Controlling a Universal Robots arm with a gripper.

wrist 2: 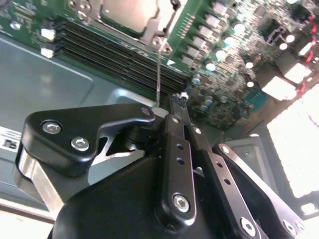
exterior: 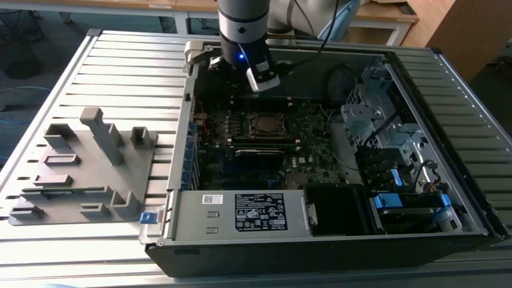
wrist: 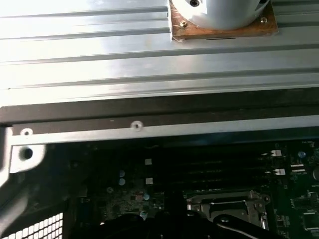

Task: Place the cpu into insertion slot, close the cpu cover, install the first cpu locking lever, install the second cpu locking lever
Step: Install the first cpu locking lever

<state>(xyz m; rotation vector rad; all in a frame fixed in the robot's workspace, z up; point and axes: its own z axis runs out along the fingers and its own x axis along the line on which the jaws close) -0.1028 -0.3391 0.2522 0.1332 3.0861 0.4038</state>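
The cpu (wrist 2: 127,12) sits in the slot (exterior: 253,123), its dull grey top showing through the cut-out of the cover (wrist 2: 152,32), which lies flat over it. In the first wrist view the cover (wrist: 224,204) shows as a silver frame on the dark board.

A thin lever (wrist 2: 158,69) runs from the corner of the slot towards the gripper (wrist 2: 178,97). Its far end passes behind the gripper's black linkage. The two black fingers (wrist 2: 172,129) are clenched, meeting at their tips just beside the lever. I cannot tell whether they pinch it or only stand next to it.

Long black memory sockets (wrist 2: 114,50) lie right beside the slot, between it and the gripper.

In the exterior view the arm (exterior: 242,30) hangs just beyond the slot, inside the open case (exterior: 320,255). The case lies on a slatted metal table (exterior: 128,72). A grey fixture (exterior: 88,168) stands on the table, well apart from the slot, to the exterior view's left.
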